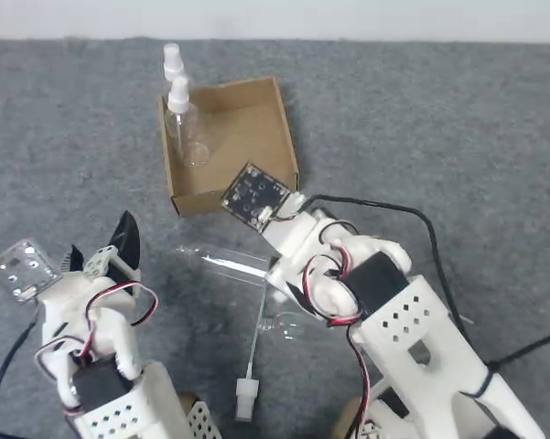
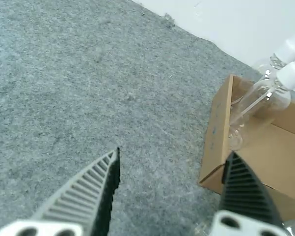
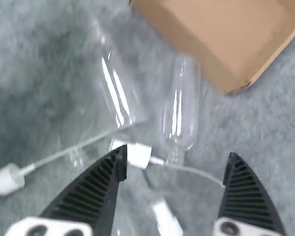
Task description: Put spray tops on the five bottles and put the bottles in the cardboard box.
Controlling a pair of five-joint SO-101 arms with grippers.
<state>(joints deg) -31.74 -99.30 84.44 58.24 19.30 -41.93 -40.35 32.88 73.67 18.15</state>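
Observation:
Two clear bottles [image 1: 185,128] with white spray tops stand in the left side of the cardboard box [image 1: 247,137]; the left wrist view has them [image 2: 265,96] in the box [image 2: 218,142] too. Two uncapped clear bottles [image 3: 118,93] [image 3: 179,113] lie side by side on the carpet just in front of the box [image 3: 221,39]. My right gripper [image 3: 177,152] hangs open above them, over a loose spray top [image 3: 137,153] with its tube. Another spray top [image 1: 246,395] lies nearer the arms. My left gripper [image 2: 174,153] is open and empty, low over bare carpet left of the box.
Grey carpet covers the table [image 1: 458,119]. A third loose spray top [image 3: 164,221] lies under the right gripper. Two lying bottles show between the arms. A black cable [image 1: 421,229] runs off the right arm. Open carpet lies right of the box.

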